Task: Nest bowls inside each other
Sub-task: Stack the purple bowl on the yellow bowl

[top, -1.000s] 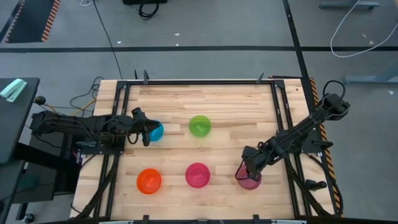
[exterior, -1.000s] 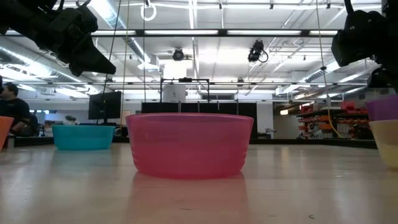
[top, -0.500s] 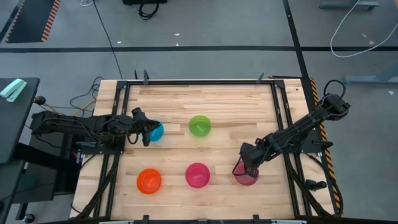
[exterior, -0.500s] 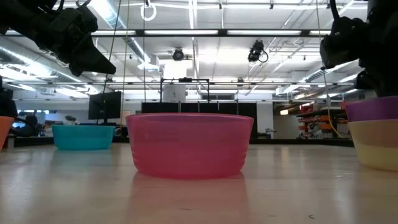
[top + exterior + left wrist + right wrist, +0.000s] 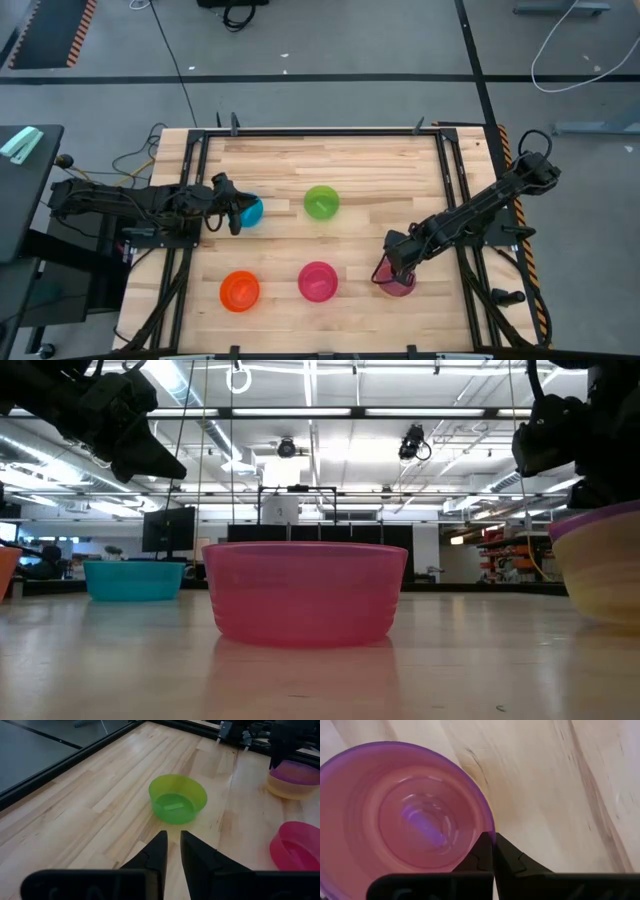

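Five bowls sit on their bases on the wooden table: blue [image 5: 251, 211], green [image 5: 321, 201], orange [image 5: 240, 290], magenta-pink [image 5: 318, 281], and a yellow one [image 5: 603, 578] with the purple bowl [image 5: 405, 825] nested in it near the right side. My right gripper [image 5: 493, 840] is shut on the purple bowl's rim. My left gripper [image 5: 171, 840] hovers raised over the blue bowl's left side, fingers shut to a narrow slit and pointing toward the green bowl [image 5: 177, 799]. It touches nothing. My right gripper pinches the purple bowl's rim [image 5: 491, 826], one finger inside the bowl and one outside. It comes from above, slanting down from the table's right. The purple bowl sits deep in the yellow bowl, its rim [image 5: 600, 514] tilted. Whether the stack rests on the table, I cannot tell.
Black frame rails [image 5: 445, 170] run along the table's sides, close to the right arm. Bare wood [image 5: 330, 155] lies behind the green bowl and between the magenta-pink bowl and the stack. The room beyond the table holds shelves and screens.
My right gripper has moved a little toward the table's left and far side, taking the purple-and-yellow stack along. The purple bowl has sunk deeper into the yellow one and its rim now tilts. The left arm has kept still.
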